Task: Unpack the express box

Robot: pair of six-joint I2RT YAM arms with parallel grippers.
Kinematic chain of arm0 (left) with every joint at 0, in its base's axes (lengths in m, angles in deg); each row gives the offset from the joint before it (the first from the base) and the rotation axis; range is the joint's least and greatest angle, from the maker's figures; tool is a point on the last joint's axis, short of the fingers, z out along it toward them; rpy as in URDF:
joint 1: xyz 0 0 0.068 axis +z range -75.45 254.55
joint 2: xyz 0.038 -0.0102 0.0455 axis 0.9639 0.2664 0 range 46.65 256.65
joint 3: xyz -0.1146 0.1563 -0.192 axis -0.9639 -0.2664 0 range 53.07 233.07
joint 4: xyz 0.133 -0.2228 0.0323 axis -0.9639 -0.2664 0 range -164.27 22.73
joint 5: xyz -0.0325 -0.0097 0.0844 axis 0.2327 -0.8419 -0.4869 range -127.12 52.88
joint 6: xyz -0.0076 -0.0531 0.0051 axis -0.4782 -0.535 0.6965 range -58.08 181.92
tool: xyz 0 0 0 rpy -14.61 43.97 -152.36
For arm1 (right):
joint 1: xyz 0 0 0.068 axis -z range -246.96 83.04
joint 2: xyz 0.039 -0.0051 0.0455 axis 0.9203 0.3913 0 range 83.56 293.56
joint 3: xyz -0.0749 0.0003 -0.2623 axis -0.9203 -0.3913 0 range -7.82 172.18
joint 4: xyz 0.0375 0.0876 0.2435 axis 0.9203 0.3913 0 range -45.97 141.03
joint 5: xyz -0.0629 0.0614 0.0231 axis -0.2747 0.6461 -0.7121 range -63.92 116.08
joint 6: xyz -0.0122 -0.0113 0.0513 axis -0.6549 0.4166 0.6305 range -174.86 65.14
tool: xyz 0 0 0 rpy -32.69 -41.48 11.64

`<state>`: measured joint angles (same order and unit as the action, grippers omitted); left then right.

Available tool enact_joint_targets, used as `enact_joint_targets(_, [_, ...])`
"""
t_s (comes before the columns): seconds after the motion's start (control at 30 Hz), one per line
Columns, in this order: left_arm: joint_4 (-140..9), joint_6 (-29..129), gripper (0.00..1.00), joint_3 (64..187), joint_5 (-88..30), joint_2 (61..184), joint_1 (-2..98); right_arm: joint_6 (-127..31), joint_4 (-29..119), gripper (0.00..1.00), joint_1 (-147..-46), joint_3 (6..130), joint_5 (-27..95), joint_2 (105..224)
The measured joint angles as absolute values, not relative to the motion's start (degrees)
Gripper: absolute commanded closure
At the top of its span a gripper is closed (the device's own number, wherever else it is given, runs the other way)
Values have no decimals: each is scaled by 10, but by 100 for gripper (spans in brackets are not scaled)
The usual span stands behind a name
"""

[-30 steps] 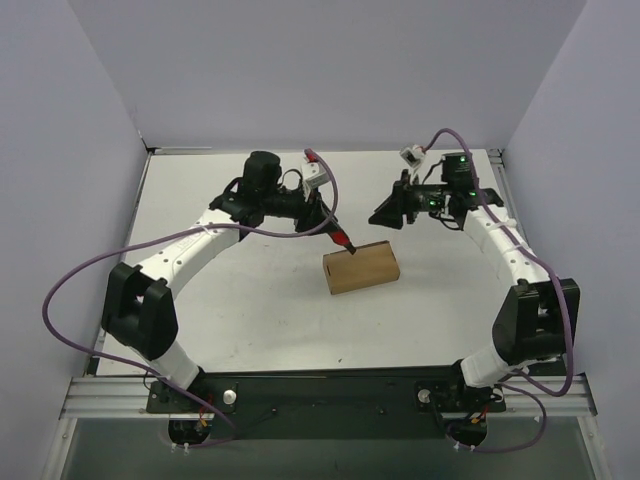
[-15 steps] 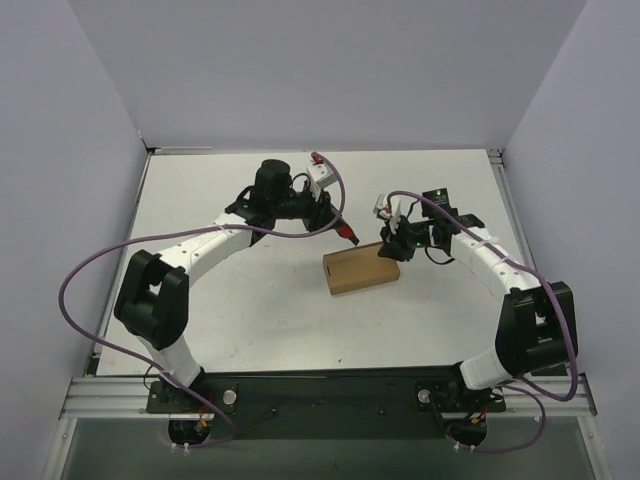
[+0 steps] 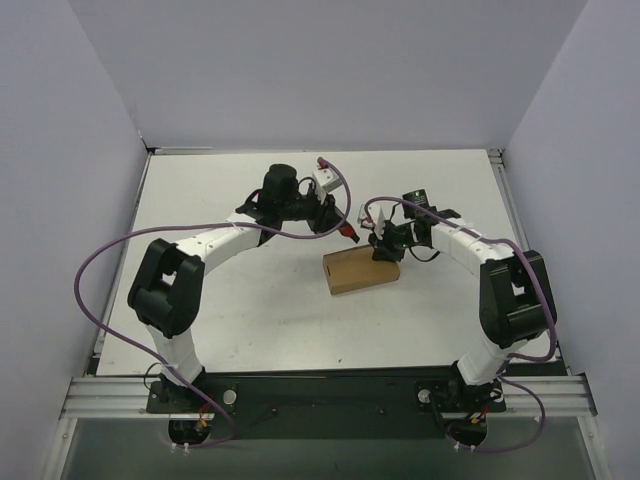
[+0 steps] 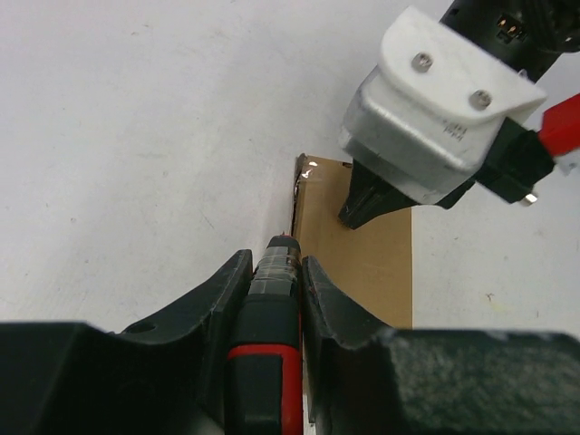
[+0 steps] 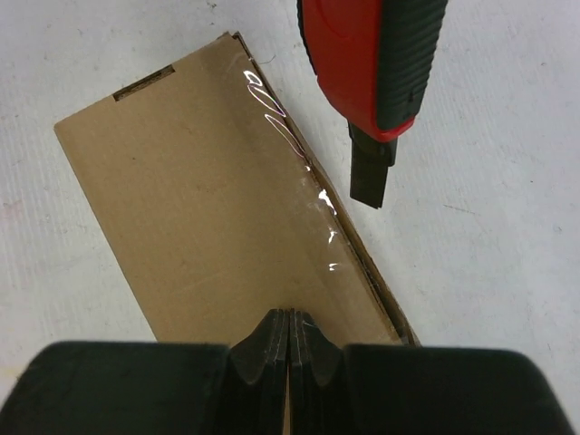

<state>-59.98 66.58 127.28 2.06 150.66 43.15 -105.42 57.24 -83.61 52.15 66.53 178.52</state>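
The express box [image 3: 358, 271] is a flat brown cardboard box lying closed in the middle of the table. It also shows in the right wrist view [image 5: 199, 208] with clear tape along its far edge, and in the left wrist view [image 4: 367, 254]. My left gripper [image 3: 343, 231] is shut on a red-and-black utility knife [image 4: 270, 299], whose tip hangs just off the box's far edge [image 5: 370, 177]. My right gripper [image 3: 385, 251] is shut and empty, its closed fingertips [image 5: 288, 328] resting on the box's top at its right end.
The white table [image 3: 220, 290] is walled in by pale panels at the back and sides. My right wrist's white camera housing [image 4: 435, 118] hangs close over the box, right in front of the knife. Purple cables loop from both arms.
My right arm has swung in to the left and come down with shut fingers onto the box's right end. My left gripper with the knife has shifted slightly right along the box's far edge.
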Motion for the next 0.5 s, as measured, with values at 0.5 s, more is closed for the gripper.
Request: enact_joint_targets(0.5, [-592, 705, 100, 1246, 16, 1506, 432, -1060, 578, 100, -844, 540, 653, 1809])
